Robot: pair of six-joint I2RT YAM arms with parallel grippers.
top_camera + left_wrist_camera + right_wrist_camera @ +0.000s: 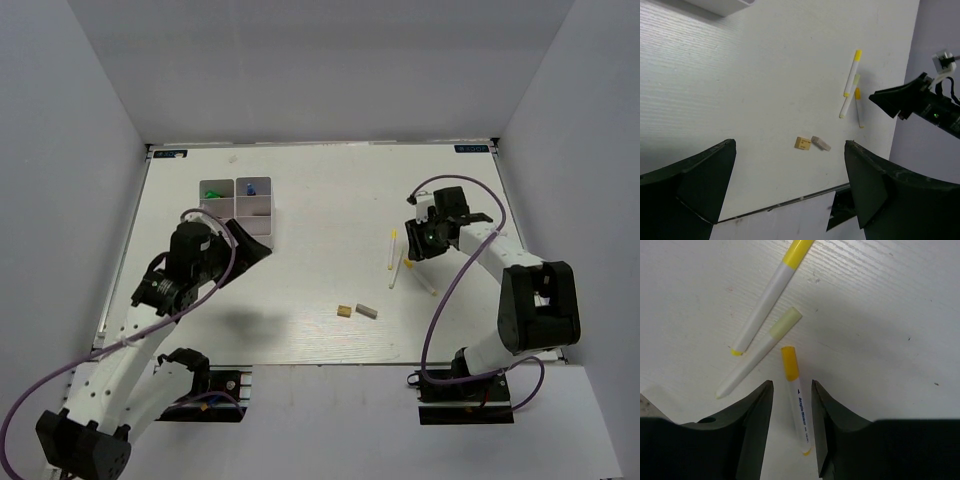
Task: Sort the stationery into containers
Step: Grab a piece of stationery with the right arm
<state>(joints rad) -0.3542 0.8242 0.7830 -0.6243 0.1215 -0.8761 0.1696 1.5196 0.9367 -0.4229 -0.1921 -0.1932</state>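
Observation:
The divided white tray (272, 215) stands far left; a green-black highlighter (212, 195) and a blue bottle (252, 187) lie in its compartments. My left gripper (258, 248) is open and empty just in front of the tray. It shows wide open in the left wrist view (790, 145). Three white yellow-tipped sticks (392, 250) lie at right. My right gripper (792, 390) is open, its jaws either side of one yellow-capped stick (797, 405) without touching it. The other two sticks (771, 295) (757, 355) lie just beyond. A tan eraser (344, 311) and a grey eraser (367, 311) lie side by side near the front edge.
The table's front edge (790, 202) runs just below the erasers (802, 143). The right arm (920, 102) shows beside the sticks (852, 75) in the left wrist view. Grey walls enclose the table on three sides.

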